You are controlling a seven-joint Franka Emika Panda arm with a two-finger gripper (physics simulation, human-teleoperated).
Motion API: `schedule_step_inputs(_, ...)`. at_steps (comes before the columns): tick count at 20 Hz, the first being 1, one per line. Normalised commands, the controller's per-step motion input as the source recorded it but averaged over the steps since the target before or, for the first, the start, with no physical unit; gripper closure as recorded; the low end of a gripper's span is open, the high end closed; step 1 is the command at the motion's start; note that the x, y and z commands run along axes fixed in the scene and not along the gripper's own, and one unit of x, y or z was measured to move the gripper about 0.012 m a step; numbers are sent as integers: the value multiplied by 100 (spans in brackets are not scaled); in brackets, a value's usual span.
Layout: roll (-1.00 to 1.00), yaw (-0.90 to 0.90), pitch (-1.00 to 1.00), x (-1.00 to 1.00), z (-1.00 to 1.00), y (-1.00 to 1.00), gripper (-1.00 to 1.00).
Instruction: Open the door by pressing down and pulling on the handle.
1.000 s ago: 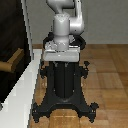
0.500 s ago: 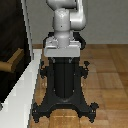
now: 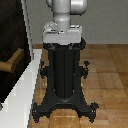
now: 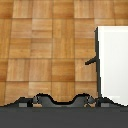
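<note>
Currently, we locate the door point(image 3: 12, 45) at the exterior view's left: a tall dark brown-black panel with a thin pale edge, set in a white frame point(image 3: 25, 87) that runs down toward the floor. The handle point(image 3: 11, 62), a short tan-brown bar, sticks out from the dark panel about halfway down its visible height, near the exterior view's left edge. We see nothing touching it.

The black pedestal point(image 3: 64, 75) stands upright on the wooden parquet floor point(image 3: 110, 70), just beside the white frame, with its spread feet resting on the floor. A grey-white arm point(image 3: 64, 17) rises from the top of the pedestal and leaves the picture at the top. We cannot find the gripper in the exterior view, and the arm is well apart from the handle.

The wrist view shows the parquet floor from above, a white block point(image 4: 114, 62) with a small dark lever-shaped part point(image 4: 92, 61) at its edge, and a dark contoured shape point(image 4: 60, 107) across the near edge. We cannot tell whether the jaws are released or clenched, since no fingers appear in either picture.

We find no brand, label or readable writing on any surface.
</note>
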Motion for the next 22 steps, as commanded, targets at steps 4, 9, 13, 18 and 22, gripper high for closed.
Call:
schedule_step_inputs(4,0,0,0,0,50,0,-100)
schedule_step_inputs(9,0,0,0,0,0,-60,-100)
schedule_step_inputs(13,0,0,0,0,0,-75,-100)
schedule_step_inputs(18,0,0,0,0,0,-60,-100)
schedule_step_inputs(22,0,0,0,0,0,-75,-100)
